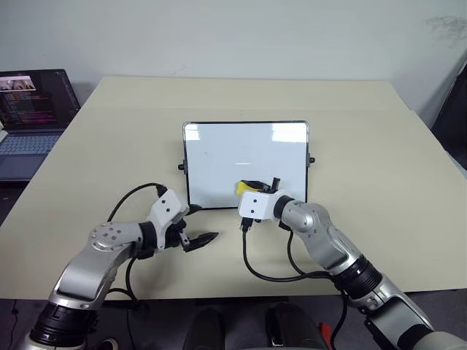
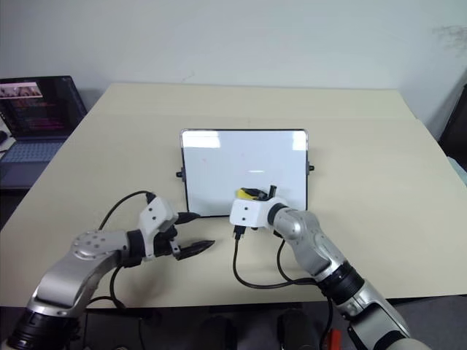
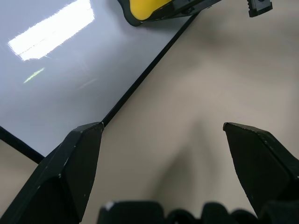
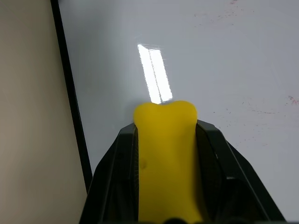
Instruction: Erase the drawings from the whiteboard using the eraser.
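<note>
I see the eraser [image 1: 249,187] clamped between the right gripper's [image 4: 164,140] jaws, which are closed on its yellow body. The eraser sits over the lower part of the whiteboard [image 1: 233,157], toward its right half, close to the lower frame edge. In the right wrist view the yellow block points out over the glossy white surface, with the black frame running alongside it.

The whiteboard stands on the table [image 1: 379,146], roughly at its centre, with a black knob on each short side. I can make out only faint red specks on the surface in the right wrist view (too small to read as shapes); most of the white area looks clean and reflects a ceiling light.

The left gripper [image 1: 201,240] is near the board's lower left corner, over bare table. Its jaws stand wide open and hold nothing; the left wrist view shows both fingers [image 3: 70,172] spread apart, with the board's frame edge running past one of them.

A laptop [image 1: 33,120] sits open at the table's far left, well apart from the board.
</note>
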`<state>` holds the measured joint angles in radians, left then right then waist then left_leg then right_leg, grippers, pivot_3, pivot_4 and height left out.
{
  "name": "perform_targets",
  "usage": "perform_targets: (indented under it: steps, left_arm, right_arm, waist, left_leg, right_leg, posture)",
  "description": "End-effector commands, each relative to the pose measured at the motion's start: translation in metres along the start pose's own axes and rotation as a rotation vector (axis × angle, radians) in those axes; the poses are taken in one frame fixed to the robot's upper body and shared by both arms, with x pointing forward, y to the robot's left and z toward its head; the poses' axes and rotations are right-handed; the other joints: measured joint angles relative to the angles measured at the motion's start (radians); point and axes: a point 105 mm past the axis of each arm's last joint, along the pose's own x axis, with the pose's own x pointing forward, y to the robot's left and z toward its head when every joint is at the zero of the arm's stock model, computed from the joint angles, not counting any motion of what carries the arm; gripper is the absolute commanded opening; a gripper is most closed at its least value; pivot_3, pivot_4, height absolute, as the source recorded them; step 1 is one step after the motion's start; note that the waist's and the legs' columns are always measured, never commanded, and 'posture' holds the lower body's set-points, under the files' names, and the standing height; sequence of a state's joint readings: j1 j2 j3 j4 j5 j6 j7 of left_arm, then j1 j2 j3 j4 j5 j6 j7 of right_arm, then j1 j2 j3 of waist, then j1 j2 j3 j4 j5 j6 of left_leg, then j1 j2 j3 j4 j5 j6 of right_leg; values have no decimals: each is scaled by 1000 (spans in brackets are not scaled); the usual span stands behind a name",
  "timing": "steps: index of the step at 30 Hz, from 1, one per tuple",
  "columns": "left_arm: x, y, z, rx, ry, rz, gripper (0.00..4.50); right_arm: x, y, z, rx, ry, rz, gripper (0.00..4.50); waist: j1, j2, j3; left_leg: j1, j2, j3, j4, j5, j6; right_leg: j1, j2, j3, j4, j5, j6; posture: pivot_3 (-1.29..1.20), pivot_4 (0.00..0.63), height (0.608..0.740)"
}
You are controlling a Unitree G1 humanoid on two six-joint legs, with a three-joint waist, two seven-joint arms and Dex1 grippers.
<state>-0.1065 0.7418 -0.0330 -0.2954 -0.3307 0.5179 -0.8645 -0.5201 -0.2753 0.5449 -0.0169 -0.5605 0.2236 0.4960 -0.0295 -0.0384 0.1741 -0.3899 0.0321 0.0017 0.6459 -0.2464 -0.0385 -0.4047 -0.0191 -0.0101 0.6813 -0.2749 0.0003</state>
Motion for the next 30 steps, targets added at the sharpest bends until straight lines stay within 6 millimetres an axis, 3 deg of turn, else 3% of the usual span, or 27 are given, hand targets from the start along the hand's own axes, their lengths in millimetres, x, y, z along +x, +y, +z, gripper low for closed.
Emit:
perform_targets:
  steps: [1,8,14,24,30]
  left_arm:
    - [0,1,9,27,-27,1,4500]
    - [1,0,10,27,-29,-4,4500]
    - [2,-1,10,25,-31,-7,4500]
    - [2,-2,10,24,-33,-7,4500]
    - [1,-2,10,26,-31,-2,4500]
  right_arm:
    - [-5,-1,-12,3,44,-1,1300]
    - [-29,-10,-54,17,164,-10,1300]
    - [-41,-15,-66,6,189,-3,1300]
    - [-3,-7,-9,-22,2,36,1300]
    - [10,-7,13,-35,-65,50,1300]
  waist:
    - [0,0,0]
    - [9,0,0]
    - [10,0,0]
    - [-7,-1,-1]
    - [0,-1,-1]
  left_leg:
    - [0,0,0,0,0,0]
    - [0,-1,-1,0,0,0]
    - [2,-1,0,1,1,1]
    - [6,0,2,0,1,1]
    - [3,2,1,-1,0,1]
  right_leg:
    - [0,0,0,0,0,0]
    - [1,0,-1,0,0,1]
    - [2,-1,0,0,-2,5]
    - [3,1,2,0,-2,4]
    - [1,2,1,0,-1,1]
  posture:
    - [0,150,740]
    - [0,150,740]
    - [0,150,740]
    - [0,150,740]
    - [0,150,740]
